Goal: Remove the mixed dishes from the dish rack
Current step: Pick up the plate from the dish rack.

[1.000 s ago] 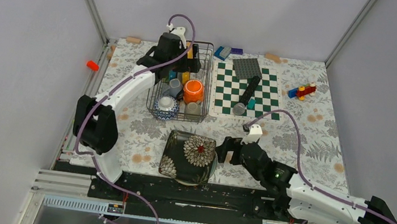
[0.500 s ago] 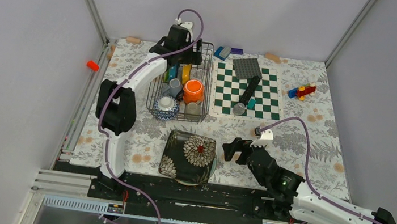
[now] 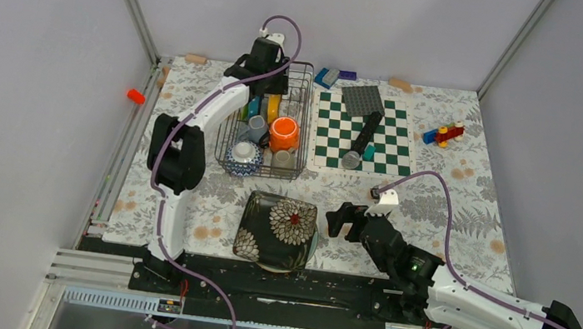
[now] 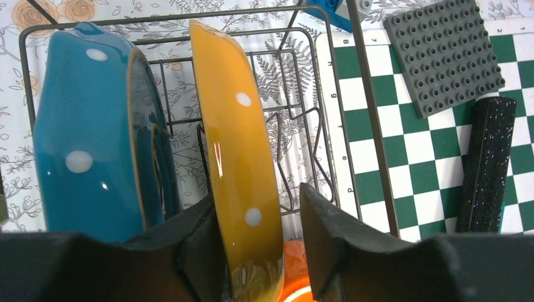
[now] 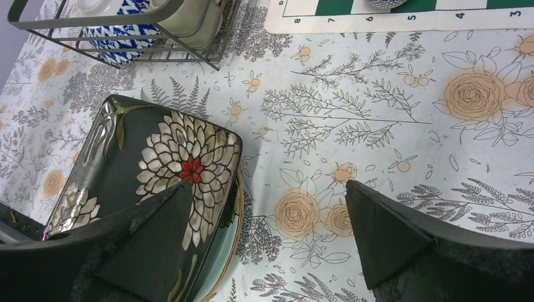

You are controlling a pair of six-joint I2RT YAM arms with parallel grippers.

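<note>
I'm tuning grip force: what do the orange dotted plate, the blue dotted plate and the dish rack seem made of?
The orange dotted plate looks like glazed ceramic: glossy, with a bright reflected streak on its thick rim, though hard plastic is possible. The blue dotted plate shows the same shiny finish. The dish rack is thin bent wire, probably metal with a dark, smooth coating.

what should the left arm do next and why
Probably close the left gripper on the orange white-dotted plate. Its fingers straddle the plate's rim with a gap showing on one side, and the plate stands upright in the dish rack, not yet lifted.
</note>
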